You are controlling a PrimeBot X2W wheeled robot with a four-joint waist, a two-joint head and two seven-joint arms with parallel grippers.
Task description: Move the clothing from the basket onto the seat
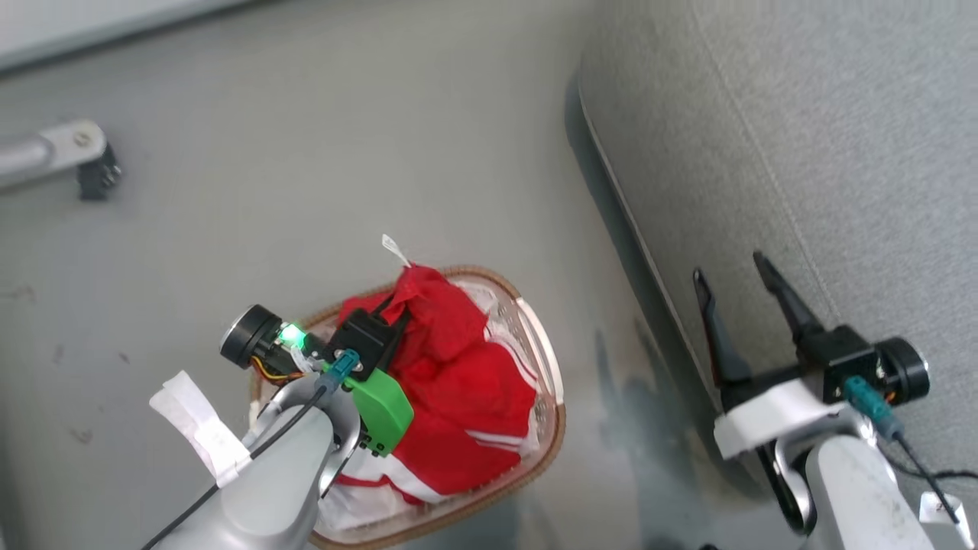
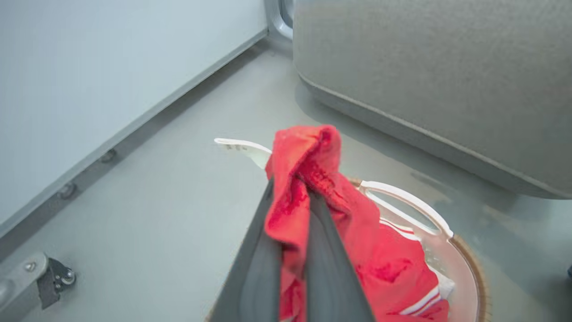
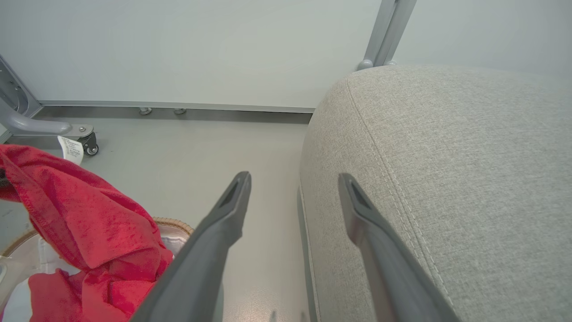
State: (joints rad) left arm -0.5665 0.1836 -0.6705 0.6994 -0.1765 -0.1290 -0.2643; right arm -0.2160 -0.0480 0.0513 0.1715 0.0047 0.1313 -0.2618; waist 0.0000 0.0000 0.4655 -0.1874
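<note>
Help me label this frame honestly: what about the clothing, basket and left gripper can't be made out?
- Garment count: in every view the red clothing is one bunched heap; folds hide any boundary.
- Left gripper fingertips: left wrist view, buried in the fold they pinch.
- Basket near rim: head view, covered by the left forearm and cut off by the bottom edge.
- White tag print: too small.
</note>
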